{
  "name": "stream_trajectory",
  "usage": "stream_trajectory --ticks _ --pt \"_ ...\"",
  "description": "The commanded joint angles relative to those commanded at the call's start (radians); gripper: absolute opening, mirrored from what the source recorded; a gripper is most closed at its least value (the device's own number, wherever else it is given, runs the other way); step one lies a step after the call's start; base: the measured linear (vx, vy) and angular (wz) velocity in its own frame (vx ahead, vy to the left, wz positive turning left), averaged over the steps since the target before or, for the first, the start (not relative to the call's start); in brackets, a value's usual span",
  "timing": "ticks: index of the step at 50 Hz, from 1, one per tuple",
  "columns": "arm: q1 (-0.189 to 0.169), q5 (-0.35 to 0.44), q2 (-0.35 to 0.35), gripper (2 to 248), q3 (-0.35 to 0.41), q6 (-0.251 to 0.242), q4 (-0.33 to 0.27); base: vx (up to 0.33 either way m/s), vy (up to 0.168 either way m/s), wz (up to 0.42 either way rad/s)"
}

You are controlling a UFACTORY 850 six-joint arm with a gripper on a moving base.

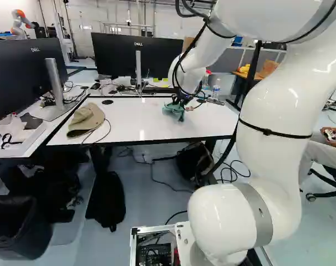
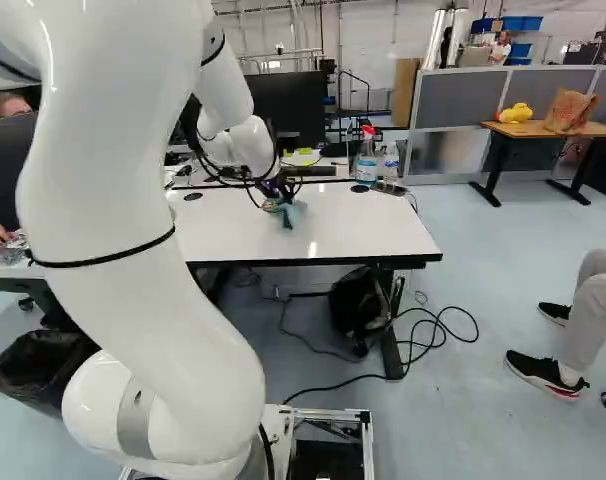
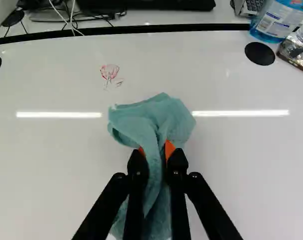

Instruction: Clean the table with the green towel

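The claw (image 3: 156, 152) is clamping the towel (image 3: 164, 114) near the red mark (image 3: 110, 73); effective wiping is requiring flat cloth, steady pressure and overlapping strokes across the red mark.

Brightly lit room, white streaks of reflected light across the glossy table (image 3: 51, 175) in the wrist view, small glare spots on the shiny arm (image 1: 270, 160), dimmer floor (image 2: 453, 390) beneath the table, soft highlights along the table's front edge in both base views
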Motion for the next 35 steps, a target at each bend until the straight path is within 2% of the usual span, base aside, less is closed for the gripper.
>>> stream_trajectory --ticks 27,35 --pt "0.056 0.000 -0.044 55 -0.120 0.000 0.000 0.000 0.000 0.000" --pt "0.072 0.000 -0.077 55 -0.159 0.000 0.000 0.000 0.000 0.000"
